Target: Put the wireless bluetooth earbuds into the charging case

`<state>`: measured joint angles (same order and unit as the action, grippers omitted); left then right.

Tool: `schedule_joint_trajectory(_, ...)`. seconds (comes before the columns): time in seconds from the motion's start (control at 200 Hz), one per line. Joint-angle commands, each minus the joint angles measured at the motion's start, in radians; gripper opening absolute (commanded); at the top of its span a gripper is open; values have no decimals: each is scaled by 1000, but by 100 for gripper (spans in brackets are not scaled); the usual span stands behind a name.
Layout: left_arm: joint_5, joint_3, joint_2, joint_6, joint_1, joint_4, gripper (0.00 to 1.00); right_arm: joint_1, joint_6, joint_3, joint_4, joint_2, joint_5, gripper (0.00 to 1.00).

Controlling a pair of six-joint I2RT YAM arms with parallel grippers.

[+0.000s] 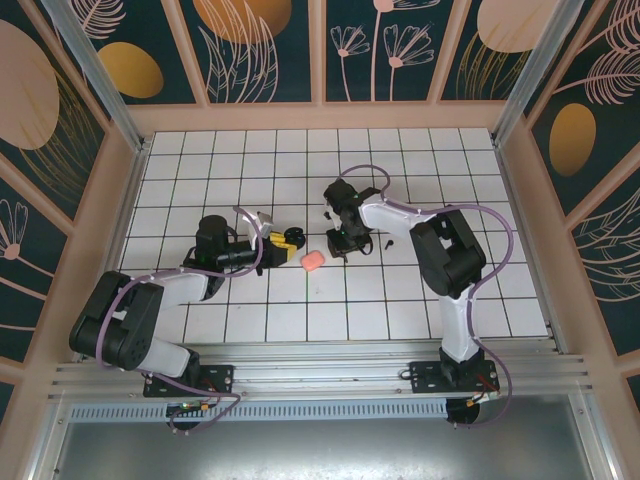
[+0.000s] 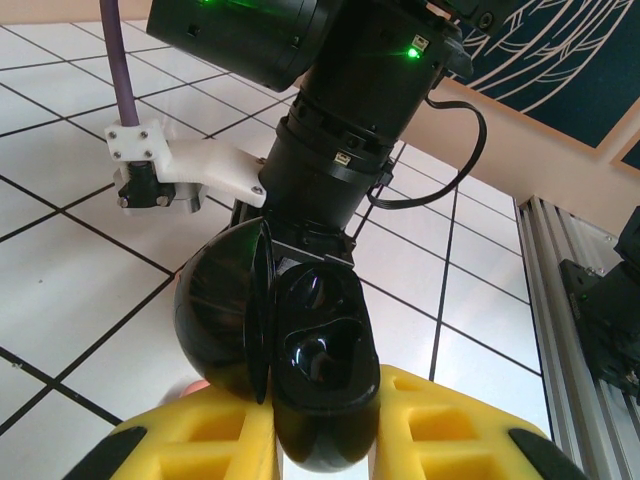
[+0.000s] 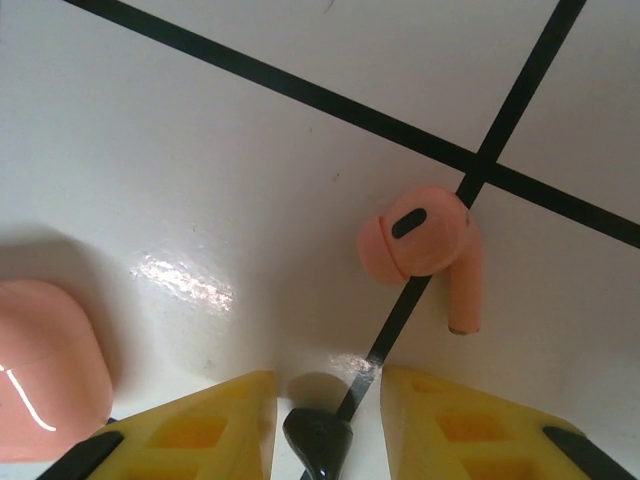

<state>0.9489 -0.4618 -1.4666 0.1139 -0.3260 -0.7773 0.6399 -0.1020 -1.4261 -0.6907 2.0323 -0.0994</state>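
My left gripper (image 1: pixel 287 240) is shut on a glossy black round clamshell case (image 2: pixel 320 350). Its lid (image 2: pixel 225 310) hangs open to the left, and an empty earbud-shaped hollow faces the camera. The salmon-pink charging case (image 1: pixel 311 261) lies shut on the tiles between the two grippers and also appears at the left edge (image 3: pixel 45 370) of the right wrist view. My right gripper (image 3: pixel 325 420) hangs low over the table, open, with a small black earbud (image 3: pixel 318 440) between its yellow fingers. A gap remains on the right side of that earbud. A pink earbud (image 3: pixel 425 235) lies just ahead on a grid line.
The white tiled table (image 1: pixel 250 170) is walled by peach panels on three sides. Two small black pieces (image 1: pixel 325 213) (image 1: pixel 388 240) lie near the right gripper (image 1: pixel 343 240). The right arm's wrist (image 2: pixel 340 120) looms close in front of the left gripper (image 2: pixel 325 440).
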Motion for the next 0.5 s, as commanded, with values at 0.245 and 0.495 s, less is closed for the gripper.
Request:
schedule_joint_trajectory(0.245,13,-23,-24,5,7,-13,22,19,-2,-11,-54,14,47,29)
schedule_joint_trajectory(0.495,14,-33,-28,4,7,-6,22,23,-14,-3,-62,-2,48,29)
